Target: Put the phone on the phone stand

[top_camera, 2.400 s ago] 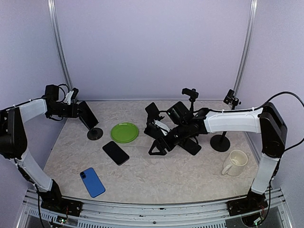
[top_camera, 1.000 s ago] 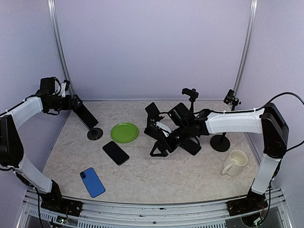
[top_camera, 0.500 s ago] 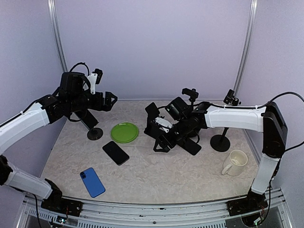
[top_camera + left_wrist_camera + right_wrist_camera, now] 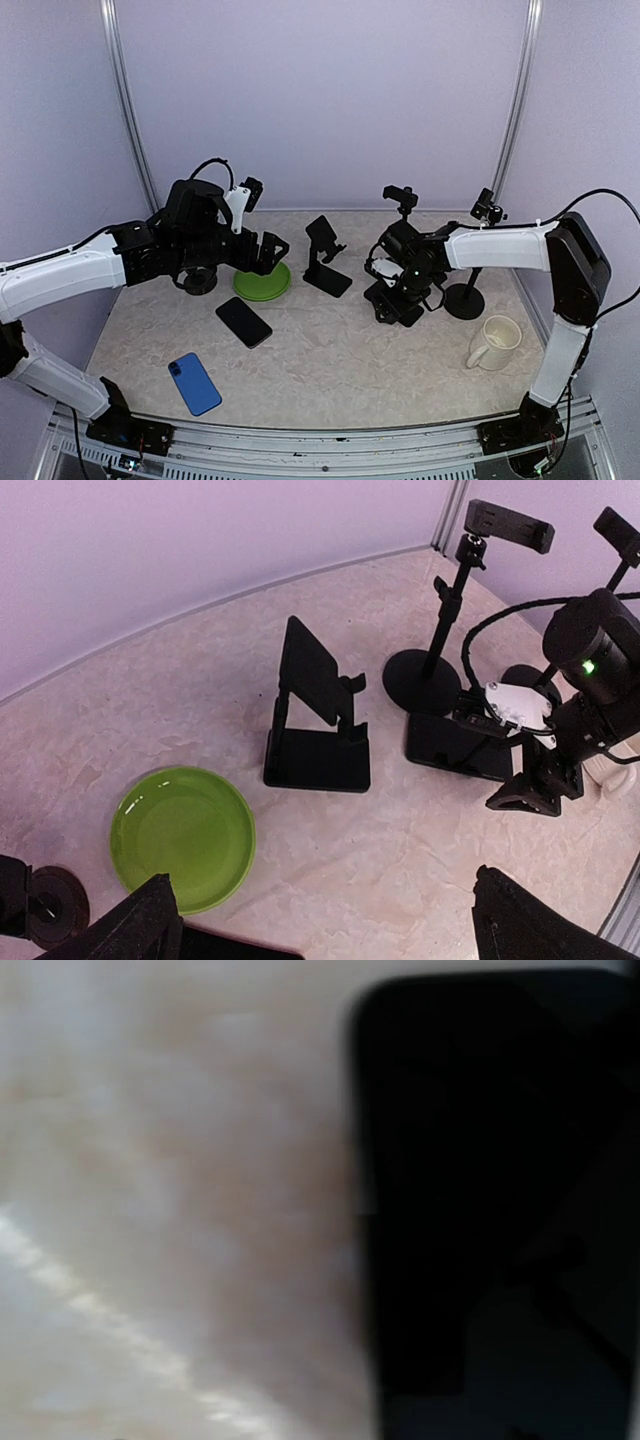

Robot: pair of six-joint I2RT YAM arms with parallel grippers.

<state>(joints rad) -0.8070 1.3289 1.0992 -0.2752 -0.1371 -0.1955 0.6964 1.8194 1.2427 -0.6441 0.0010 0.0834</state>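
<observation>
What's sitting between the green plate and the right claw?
The black phone stand, upright and empty, stands between the plate and the right gripper. The left wrist view shows it best.

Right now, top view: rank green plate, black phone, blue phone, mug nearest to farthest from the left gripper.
1. Green plate, right by the left gripper.
2. Black phone, left-centre.
3. Blue phone, front left.
4. Mug, right side.

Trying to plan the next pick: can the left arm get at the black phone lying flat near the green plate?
Probably yes. The left hand hangs open over the green plate, and the black phone lies flat just beside the plate, uncovered, with nothing standing between hand and phone.
</observation>
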